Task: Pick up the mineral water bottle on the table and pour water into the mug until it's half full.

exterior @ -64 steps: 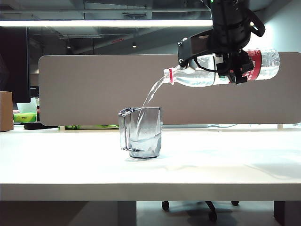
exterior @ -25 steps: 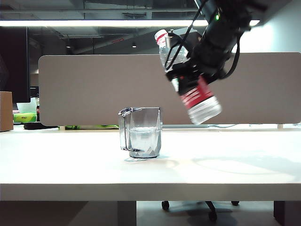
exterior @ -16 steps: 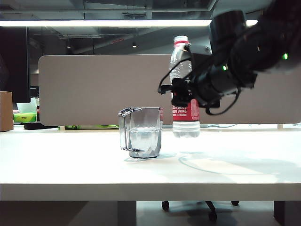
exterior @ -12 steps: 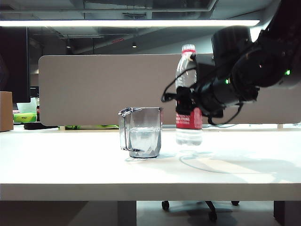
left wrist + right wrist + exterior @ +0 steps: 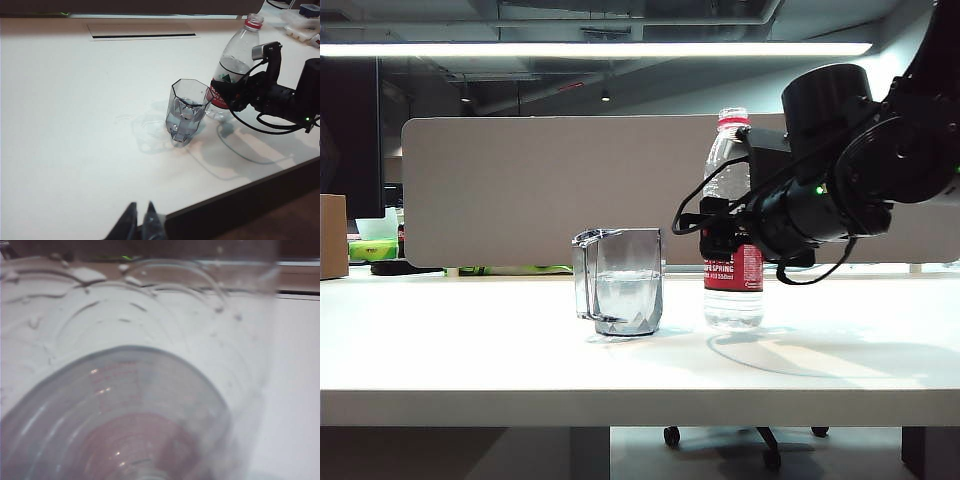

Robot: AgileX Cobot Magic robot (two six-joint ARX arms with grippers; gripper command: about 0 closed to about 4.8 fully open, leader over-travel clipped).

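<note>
Tall clear plastic mineral water bottle [image 5: 733,240], red label reading "SPRING", upright on white table [image 5: 620,370] beside smoky-grey faceted mug [image 5: 619,281]. Right gripper [image 5: 718,238] around label; grip unclear. Left gripper [image 5: 140,222] away, fingertips together.

In the right wrist view we see only a blurred stretch of the bottle [image 5: 150,365] filling the picture; its cap and base are cut off, and the right gripper's fingers do not show. From outside, the right gripper [image 5: 725,238] covers part of the label, so we cannot tell whether it touches. The left gripper [image 5: 139,223] is cut by the edge.
</note>
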